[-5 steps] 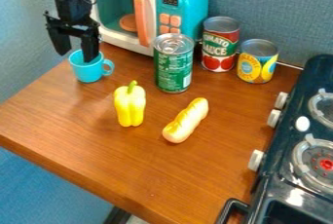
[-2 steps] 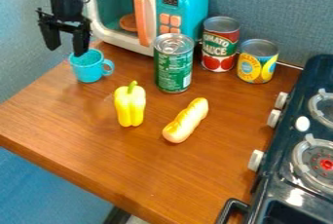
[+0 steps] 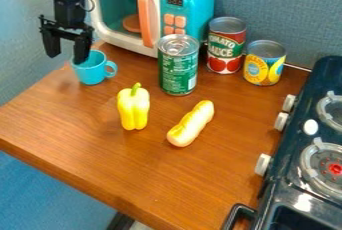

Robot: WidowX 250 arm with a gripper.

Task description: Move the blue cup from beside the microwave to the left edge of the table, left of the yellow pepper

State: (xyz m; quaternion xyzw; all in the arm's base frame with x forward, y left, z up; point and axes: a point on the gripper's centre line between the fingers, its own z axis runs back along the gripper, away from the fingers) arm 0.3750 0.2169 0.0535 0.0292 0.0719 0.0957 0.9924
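The jaws have moved leftward in view, then dipped slightly.

Below the pincer (image 3: 66, 58), a brown wooden table (image 3: 87, 149) is seen, with thin lines in the wood. Close to the pincer, on its right in the view, a white and blue-green toy microwave (image 3: 199, 6) is set. Far to the right of the pincer, a black toy stove (image 3: 286, 199) with white knobs (image 3: 263, 165) is placed. Behind the pincer, the space is closed in by a blue-gray wall (image 3: 287, 14). Well below the pincer, past the table's edge, something blue (image 3: 40, 189) is seen, which may be the floor. Bright spots of light are caught by the stove.
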